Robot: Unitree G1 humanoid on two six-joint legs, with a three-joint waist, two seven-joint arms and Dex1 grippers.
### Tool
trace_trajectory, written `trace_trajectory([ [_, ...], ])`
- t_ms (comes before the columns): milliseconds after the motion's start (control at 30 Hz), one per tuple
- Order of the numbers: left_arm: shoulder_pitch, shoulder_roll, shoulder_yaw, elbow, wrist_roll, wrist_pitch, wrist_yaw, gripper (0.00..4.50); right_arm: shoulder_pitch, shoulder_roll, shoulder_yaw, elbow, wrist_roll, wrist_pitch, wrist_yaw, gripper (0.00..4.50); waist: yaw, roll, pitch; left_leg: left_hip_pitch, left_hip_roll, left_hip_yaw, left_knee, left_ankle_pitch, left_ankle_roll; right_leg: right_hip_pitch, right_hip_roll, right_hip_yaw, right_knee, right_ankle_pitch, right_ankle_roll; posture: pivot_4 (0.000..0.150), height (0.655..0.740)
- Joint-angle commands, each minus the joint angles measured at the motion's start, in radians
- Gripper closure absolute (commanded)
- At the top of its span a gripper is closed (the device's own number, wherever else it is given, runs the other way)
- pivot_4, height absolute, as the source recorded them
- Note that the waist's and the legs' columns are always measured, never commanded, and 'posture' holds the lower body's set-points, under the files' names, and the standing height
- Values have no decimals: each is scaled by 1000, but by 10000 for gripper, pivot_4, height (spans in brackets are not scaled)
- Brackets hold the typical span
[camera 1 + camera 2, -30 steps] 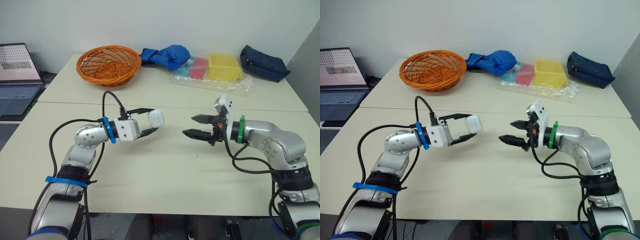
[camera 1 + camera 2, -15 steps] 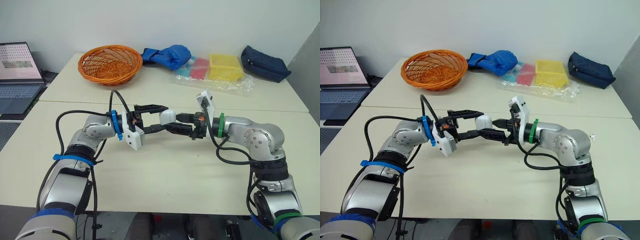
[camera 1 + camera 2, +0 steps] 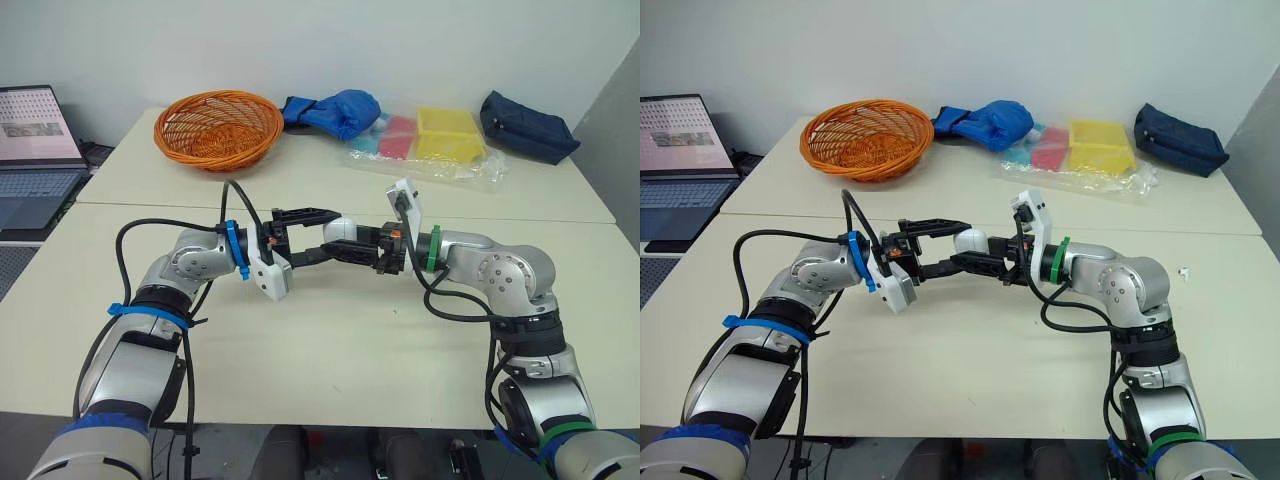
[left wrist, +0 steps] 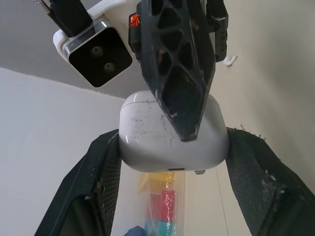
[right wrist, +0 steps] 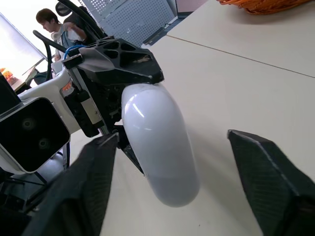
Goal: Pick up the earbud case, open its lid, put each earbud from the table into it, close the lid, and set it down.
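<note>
Left gripper (image 4: 173,132) pinches the white earbud case (image 3: 971,241) across its longer side and holds it in the air over the middle of the table (image 3: 330,340). Its forearm reaches in from 9 o'clock. Right gripper (image 5: 172,135) comes in from 3 o'clock with its fingers spread either side of the case, and one fingertip (image 4: 184,132) lies over the scuffed face. One earbud (image 3: 1183,271) lies on the table, well away at 3 o'clock. An orange basket (image 3: 217,128) sits at 11 o'clock, a clear bag of coloured boxes (image 3: 425,140) at 1 and a navy pouch (image 3: 527,127) at 2. At 9 o'clock is a laptop (image 3: 35,150), its screen text too small to read.
</note>
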State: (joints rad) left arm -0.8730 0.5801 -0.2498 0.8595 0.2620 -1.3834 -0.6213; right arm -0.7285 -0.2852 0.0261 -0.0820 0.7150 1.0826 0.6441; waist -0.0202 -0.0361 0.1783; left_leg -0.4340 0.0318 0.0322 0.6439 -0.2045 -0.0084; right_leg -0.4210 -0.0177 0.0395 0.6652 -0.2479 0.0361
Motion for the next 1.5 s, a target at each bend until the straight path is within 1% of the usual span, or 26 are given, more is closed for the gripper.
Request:
trace_trajectory([
  [33,-26,11,-7,-7,-8,-7,24,17562,-22,5,-9,-13,-3,-25,-6,23040,-3,0,0,0,0,0,0,0,0,0,0,0,0,0,0,1500,7400],
  [100,-29,10,-12,-4,-10,-4,27,17562,-22,5,-8,-13,-6,-27,-5,30212,-4,0,0,0,0,0,0,0,0,0,0,0,0,0,0,1500,7400],
  [167,-31,9,-14,-5,-12,-5,31,17562,-19,6,-12,-17,-4,-26,-5,35343,-5,0,0,0,0,0,0,0,0,0,0,0,0,0,0,1500,7400],
  [300,-34,6,-22,-9,-22,2,36,17562,-17,7,-13,-18,-6,-26,-2,35345,-6,0,0,0,0,0,0,0,0,0,0,0,0,0,0,1500,7400],
  [400,-31,6,-44,-12,-73,15,12,17562,-20,8,-19,-16,-9,-30,-2,35345,-6,0,0,0,0,0,0,0,0,0,0,0,0,0,0,1500,7400],
  [467,-21,16,-78,-27,-140,47,-42,10288,-27,6,-29,-10,-16,-41,-5,35345,-6,0,0,0,0,0,0,0,0,0,0,0,0,0,0,1500,7400],
  [567,-12,45,-122,-72,-252,107,-142,1369,-31,1,-33,-5,-27,-57,-9,36592,-7,0,0,0,0,0,0,0,0,0,0,0,0,0,0,1500,7400],
  [600,-8,56,-135,-98,-303,139,-187,84,-30,-1,-32,-6,-31,-63,-10,36592,-8,0,0,0,0,0,0,0,0,0,0,0,0,0,0,1500,7400],
  [667,-2,73,-144,-137,-378,195,-265,0,-29,-1,-25,-6,-36,-73,-13,36592,-10,0,0,0,0,0,0,0,0,0,0,0,0,0,0,1500,7400],
  [733,5,107,-156,-211,-504,338,-430,0,-23,-23,9,-14,-71,-106,-2,36592,-10,0,0,0,0,0,0,0,0,0,1,0,1,0,0,1500,7400],
  [767,-3,120,-142,-256,-569,468,-504,0,-21,-28,19,-14,-90,-122,-6,36592,-11,0,0,0,1,0,0,0,0,0,1,0,1,0,0,1500,7400],
  [800,-24,136,-132,-294,-618,619,-581,0,-19,-56,64,-23,-145,-165,2,36592,-11,0,0,0,0,0,0,0,0,0,1,0,1,0,0,1500,7400],
  [833,-39,144,-122,-320,-645,724,-628,0,-18,-75,96,-26,-183,-197,9,36592,-11,0,0,0,0,0,0,0,0,0,1,0,1,0,0,1500,7400],
  [867,-71,151,-115,-337,-653,825,-670,0,-17,-97,136,-31,-230,-233,14,36592,-11,0,0,0,0,-1,1,0,0,0,2,0,1,0,0,1500,7400],
  [900,-111,161,-121,-354,-648,974,-702,0,-15,-113,173,-35,-269,-265,19,36592,-10,0,0,0,-1,-1,1,0,0,0,2,0,1,-1,1,1500,7400],
  [967,-170,166,-129,-378,-623,1163,-748,0,-14,-136,233,-36,-337,-322,30,36592,-10,0,0,-1,-2,0,2,0,0,0,4,1,0,-3,4,1500,7400],
  [1133,-283,123,-164,-382,-521,1339,-858,0,-25,-156,342,-11,-477,-440,57,36592,-11,0,0,0,-2,-1,1,0,0,0,8,1,0,-4,3,1500,7400],
  [1200,-304,97,-159,-370,-507,1392,-887,3552,-25,-149,358,-9,-504,-458,60,36592,-11,0,0,0,-1,-1,1,0,0,-1,10,1,0,-4,3,1500,7400],
  [1233,-303,92,-159,-367,-500,1383,-924,5817,-27,-147,361,-4,-517,-467,62,36592,-11,0,0,0,0,-2,1,0,0,-1,11,1,0,-4,2,1500,7400],
  [1267,-300,88,-163,-357,-478,1366,-940,8935,-27,-146,363,-3,-528,-473,63,36592,-11,0,0,0,0,-2,1,0,0,-1,11,1,1,-4,2,1500,7400],
  [1333,-301,79,-178,-327,-401,1317,-920,15504,-24,-153,371,-8,-558,-485,64,36592,-12,0,0,0,1,-2,1,0,0,-2,12,1,1,-3,1,1500,7400],
  [1400,-302,69,-182,-313,-366,1319,-925,22546,-20,-151,368,-14,-570,-483,67,36592,-12,0,0,0,1,-2,1,0,0,-2,12,2,1,-3,1,1500,7400],
  [1433,-299,64,-177,-314,-362,1312,-937,24889,-18,-149,366,-20,-572,-480,69,36592,-12,0,0,0,1,-2,1,0,0,-2,11,2,1,-3,1,1500,7400],
  [1500,-298,48,-166,-305,-343,1298,-928,24889,-15,-144,361,-31,-578,-472,71,36592,-11,0,0,0,1,-2,2,0,0,-2,11,2,1,-3,1,1500,7400],
])
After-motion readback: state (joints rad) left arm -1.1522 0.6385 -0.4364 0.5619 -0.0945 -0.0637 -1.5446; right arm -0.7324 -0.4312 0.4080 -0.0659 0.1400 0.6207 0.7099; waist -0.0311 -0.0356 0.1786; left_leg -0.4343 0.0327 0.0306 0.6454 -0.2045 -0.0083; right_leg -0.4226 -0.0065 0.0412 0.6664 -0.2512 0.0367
